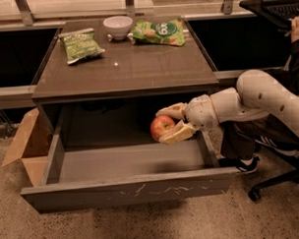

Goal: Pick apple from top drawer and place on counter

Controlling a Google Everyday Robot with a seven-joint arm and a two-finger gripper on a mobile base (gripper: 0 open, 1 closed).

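Your counter point(138, 67) fills the upper middle of the frame, with a white bowl point(118, 27) and two snack bags point(80, 44) along its far edge. Below it the top drawer point(127, 193) stands pulled open. At centre right the gripper point(165, 125) is clamped on the apple point(159, 127), held clear of the drawer floor and out in front of the counter's front lip. Lift straight up and the apple and wrist will likely clear that edge. The grasp looks fingertip-only, so a knock could drop the apple back into the drawer.
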